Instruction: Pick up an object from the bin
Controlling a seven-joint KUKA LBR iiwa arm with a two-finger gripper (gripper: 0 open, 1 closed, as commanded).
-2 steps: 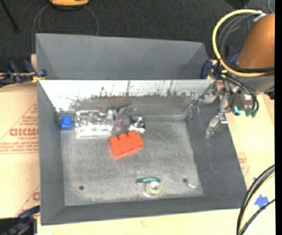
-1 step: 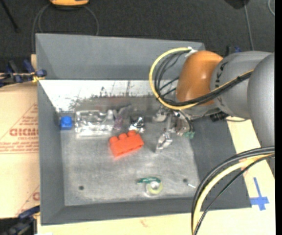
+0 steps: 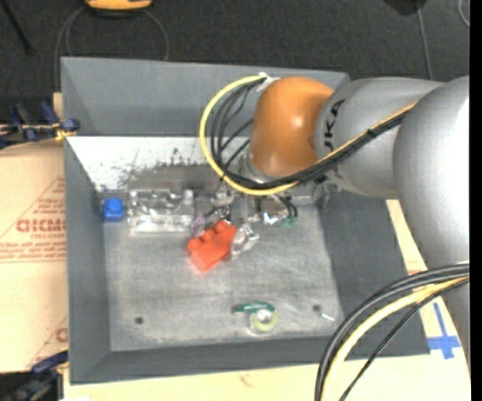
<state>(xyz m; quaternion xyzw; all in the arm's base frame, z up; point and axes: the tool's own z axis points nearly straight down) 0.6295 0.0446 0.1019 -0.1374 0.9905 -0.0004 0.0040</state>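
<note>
My gripper (image 3: 239, 224) hangs low in the middle of the bin, under the arm's orange cover. Directly at its lower left lies an orange-red blocky thing (image 3: 209, 247), touching or nearly touching the gripper's tip. A small purplish scrap (image 3: 200, 221) sits just left of the gripper. A clear plastic bottle with a blue cap (image 3: 153, 210) lies on its side further left, along the back wall.
A small pale ring with a green piece (image 3: 260, 316) lies near the bin's front wall. The arm and its cables cover the bin's back right part. Bare floor shows at the front left and right.
</note>
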